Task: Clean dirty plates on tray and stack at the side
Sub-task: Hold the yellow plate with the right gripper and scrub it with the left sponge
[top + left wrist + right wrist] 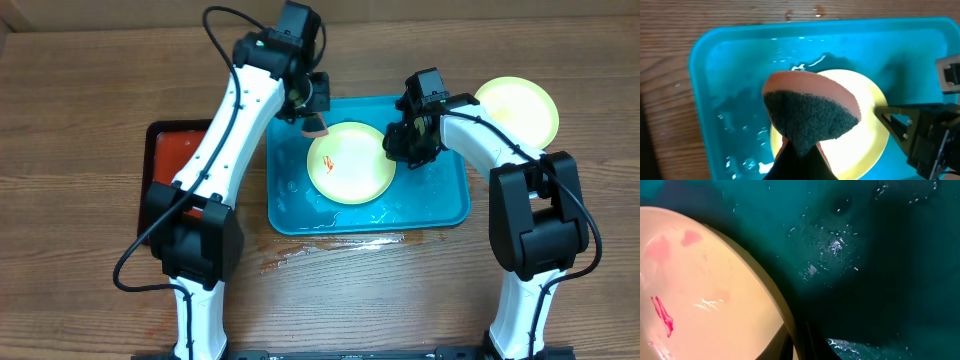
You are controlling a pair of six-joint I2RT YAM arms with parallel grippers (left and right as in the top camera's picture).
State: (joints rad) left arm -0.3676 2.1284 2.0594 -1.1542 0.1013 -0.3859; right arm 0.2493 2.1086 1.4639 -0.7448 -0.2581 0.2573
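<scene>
A yellow-green-rimmed plate (350, 165) with a red smear lies in the wet turquoise tray (440, 205). My left gripper (318, 122) is shut on an orange sponge (810, 112) with a dark scrub face, held well above the plate. My right gripper (396, 147) is shut on the plate's right rim. In the right wrist view its fingers (800, 342) straddle the rim of the plate (700, 295). A second yellow-green plate (518, 110) lies on the table right of the tray. No light blue plate shows.
A red tray with a black rim (170, 150) lies left of the turquoise tray, partly under my left arm. Spilled water (330, 245) shines on the wooden table in front of the tray. The tray floor (865, 255) is wet.
</scene>
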